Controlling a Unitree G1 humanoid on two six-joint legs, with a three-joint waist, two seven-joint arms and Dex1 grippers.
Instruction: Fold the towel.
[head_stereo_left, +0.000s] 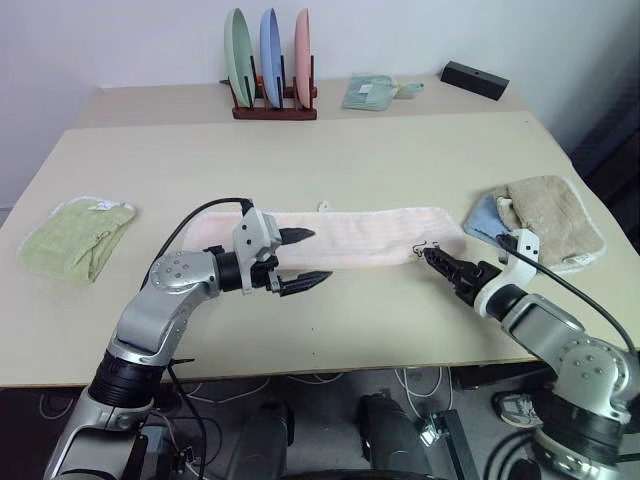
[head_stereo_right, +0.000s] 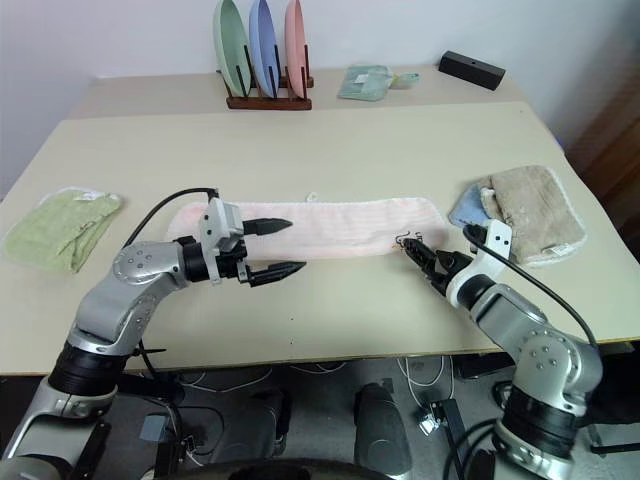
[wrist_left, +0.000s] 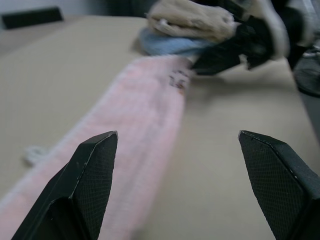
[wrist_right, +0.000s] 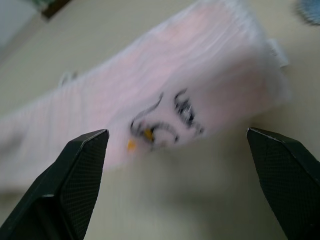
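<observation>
Left eye view gives you the pale pink fluffy terry towel (head_stereo_left: 350, 236) as a long folded strip across the table's middle, its long axis running from the left edge toward the right edge. Your left gripper (head_stereo_left: 305, 260) hovers over its left part, jaws apart and empty. Your right gripper (head_stereo_left: 432, 257) sits just off the right end — jaws apart too — nearer that end.
</observation>
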